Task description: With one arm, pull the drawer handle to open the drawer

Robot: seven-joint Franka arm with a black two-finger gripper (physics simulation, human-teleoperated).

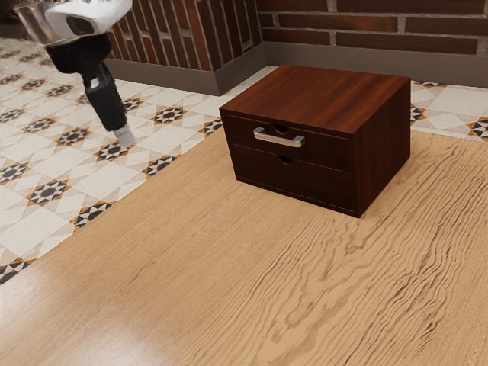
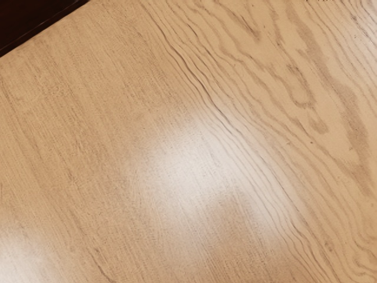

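Exterior view: one dark wooden two-drawer cabinet (image 1: 320,95), one silver bar handle (image 1: 278,138) on upper drawer (image 1: 328,146); one black gripper (image 1: 123,137) well apart, empty, openness unclear.

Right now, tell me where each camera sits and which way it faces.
Exterior view: off to the robot's side, looking down across the wooden table at the two-drawer cabinet and its handle; the gripper hangs at upper left.
Wrist view: mounted at the wrist, facing down at the table.
Shared: the wooden table.
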